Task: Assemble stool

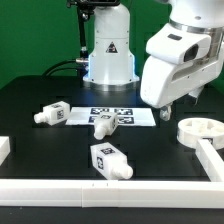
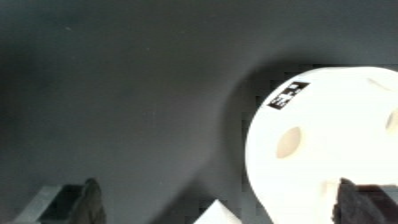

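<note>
**STOOL KIT: unassembled, 4 pcs loose**

1. Pincer (image 1: 172, 106): released, jaws spread wide, nothing grasped. It is held above the tabletop (image 1: 50, 150) at the exterior view's right, just beside and above the seat.
2. Seat (image 1: 203, 130): round rimmed disc, laid flat on the tabletop near the corner formed by the rails (image 1: 60, 190). In the wrist view it is seen off-centre. One fingertip (image 2: 365, 205) is in front of the disc, the other is over bare tabletop.
3. Leg 1 (image 1: 50, 115), leg 2 (image 1: 103, 125), leg 3 (image 1: 110, 160): all lying on their sides, well apart from the seat, none fitted. Leg 2 lies partly across the marker board (image 1: 130, 113).

**RISKS (judged, not seen)**

- Misaligned approach: if the pincer is lowered as now placed, the disc face could be struck by one fingertip instead of the rim being straddled. The seat would then be tipped or skidded.
- Shove vs. grip: w/ the seat off-centre, it may be pushed sideways by a closing jaw and jammed against the nearby rails.
- Thin rim: a shallow edge-hold could be lost on lifting and the seat dropped.
- Clearance: fingertip height above the rim can't be read from the wrist view; prob. clear, but contact isn't ruled out.
- Legs: leg 2 might be rolled further over the marker board if brushed, and tags hidden.
</note>
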You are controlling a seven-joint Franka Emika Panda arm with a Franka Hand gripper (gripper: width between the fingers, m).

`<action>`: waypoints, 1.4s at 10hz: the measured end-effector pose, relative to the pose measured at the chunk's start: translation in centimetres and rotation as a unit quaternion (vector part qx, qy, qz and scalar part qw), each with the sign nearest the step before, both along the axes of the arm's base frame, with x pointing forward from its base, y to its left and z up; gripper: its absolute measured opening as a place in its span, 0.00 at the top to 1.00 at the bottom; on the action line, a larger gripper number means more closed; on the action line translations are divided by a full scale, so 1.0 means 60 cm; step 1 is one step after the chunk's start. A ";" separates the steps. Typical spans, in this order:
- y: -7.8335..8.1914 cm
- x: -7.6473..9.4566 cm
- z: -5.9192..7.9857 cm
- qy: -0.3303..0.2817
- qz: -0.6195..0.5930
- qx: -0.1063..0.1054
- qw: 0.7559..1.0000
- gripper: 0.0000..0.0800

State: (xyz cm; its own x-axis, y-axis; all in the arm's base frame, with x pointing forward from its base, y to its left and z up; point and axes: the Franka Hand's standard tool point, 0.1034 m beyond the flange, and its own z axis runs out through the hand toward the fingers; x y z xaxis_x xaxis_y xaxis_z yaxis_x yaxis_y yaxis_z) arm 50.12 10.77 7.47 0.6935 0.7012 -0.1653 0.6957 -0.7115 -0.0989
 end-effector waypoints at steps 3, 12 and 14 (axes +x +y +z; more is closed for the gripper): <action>0.028 -0.014 -0.026 -0.032 -0.062 -0.002 0.998 0.19; 0.052 -0.046 -0.109 -0.053 -0.089 0.021 0.994 0.52; 0.017 -0.047 -0.103 -0.042 -0.082 0.022 0.996 0.60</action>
